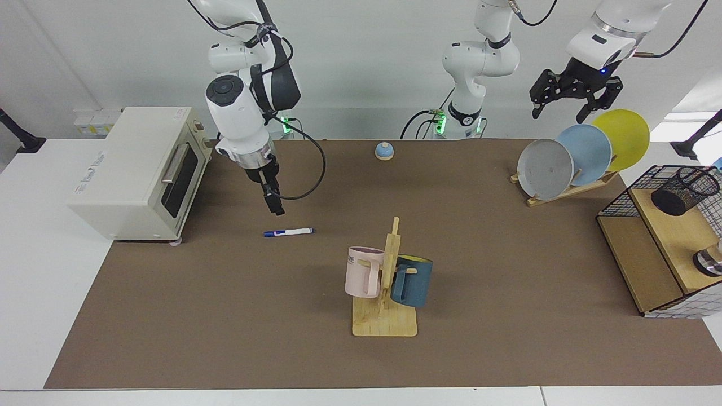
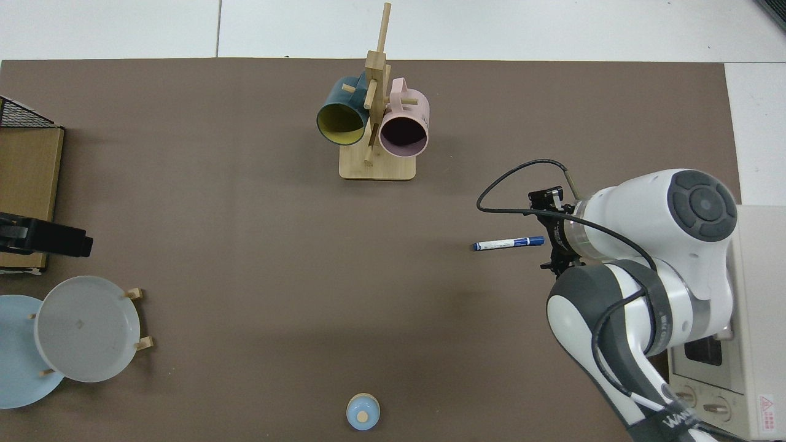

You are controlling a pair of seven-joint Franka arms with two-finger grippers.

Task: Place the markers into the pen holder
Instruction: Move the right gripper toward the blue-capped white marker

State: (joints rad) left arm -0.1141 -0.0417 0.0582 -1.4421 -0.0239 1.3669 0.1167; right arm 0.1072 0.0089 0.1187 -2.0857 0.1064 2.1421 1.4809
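Right gripper [image 1: 276,207]: finger state hidden edge-on; still well up, moving down toward the marker, lined up for a pick.
Marker [image 1: 288,232]: flat on the mat, at the gripper's 5 o'clock.
Pen holder [image 1: 685,190]: tilted on the wooden shelf, far off.
Left gripper [image 1: 569,100]: fingers spread, waiting above the plates.

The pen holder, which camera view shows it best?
The facing view: the pen holder shows fully there, lying tilted on the wooden shelf inside the wire basket. The top view does not show it; only the basket's corner appears at its edge.
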